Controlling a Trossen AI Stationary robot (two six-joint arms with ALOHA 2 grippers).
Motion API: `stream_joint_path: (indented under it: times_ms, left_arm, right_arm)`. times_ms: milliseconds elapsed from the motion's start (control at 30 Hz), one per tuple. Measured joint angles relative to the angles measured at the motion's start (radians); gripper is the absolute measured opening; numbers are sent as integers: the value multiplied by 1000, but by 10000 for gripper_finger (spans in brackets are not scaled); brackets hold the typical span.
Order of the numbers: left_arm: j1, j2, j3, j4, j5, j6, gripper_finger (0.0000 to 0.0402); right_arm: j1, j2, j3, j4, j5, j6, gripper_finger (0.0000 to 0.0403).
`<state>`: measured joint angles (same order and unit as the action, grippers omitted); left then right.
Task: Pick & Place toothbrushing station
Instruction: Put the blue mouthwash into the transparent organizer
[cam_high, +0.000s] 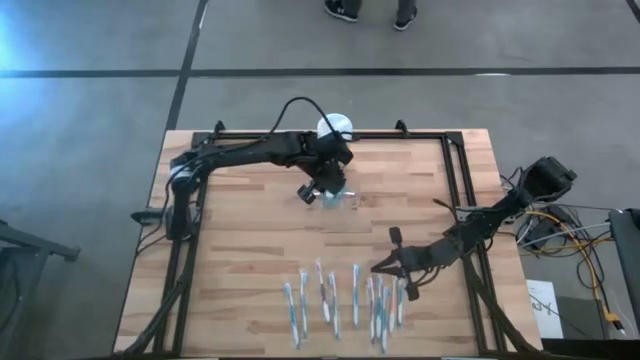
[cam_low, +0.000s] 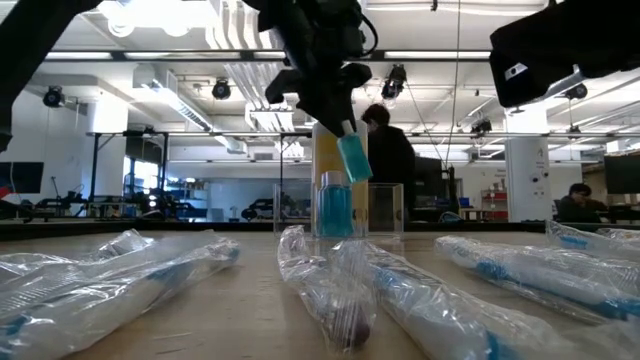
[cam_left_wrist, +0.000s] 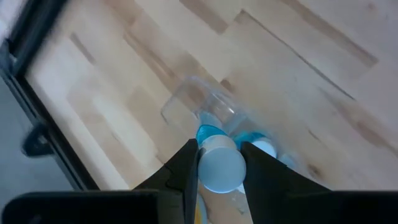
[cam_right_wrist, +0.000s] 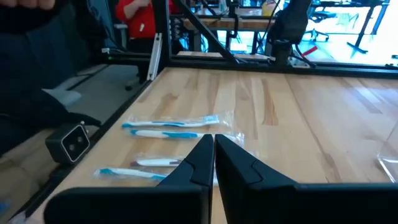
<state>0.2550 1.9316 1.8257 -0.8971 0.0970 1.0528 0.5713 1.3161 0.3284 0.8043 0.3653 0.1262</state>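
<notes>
The clear plastic holder stands upright on its base on the wooden table just beyond the middle, with a blue piece standing inside it. It also shows in the low view and the left wrist view. My left gripper hovers right above the holder, shut on a small light-blue object. My right gripper is shut and empty, well above the table beside the wrapped toothbrushes near the front edge. My left gripper pinches the light-blue object between its two fingers, one on each side of its rounded pale upper end. The fingers come from above, slanting down. The object hangs tilted below the fingers, its lower end just above the holder's rim, clear of the table.
A yellow jar with a white lid stands at the far edge behind the holder. Several toothbrushes in clear wrappers lie in a row near the front edge, also in the right wrist view. People show in the room beyond.
</notes>
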Motion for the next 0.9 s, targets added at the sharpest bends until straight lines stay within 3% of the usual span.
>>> stream_joint_path:
  times_ms: [433, 667, 900]
  left_arm:
    - [-1, 73, 139, -126, -19, -119, 100]
    - [-8, 74, 131, -138, -18, -54, 100]
    - [-23, 69, 131, -138, -9, 164, 100]
  right_arm:
    - [0, 0, -4, -7, 0, -2, 13]
    - [0, 0, -4, -7, 0, -6, 13]
    - [0, 0, -4, -7, 1, -6, 13]
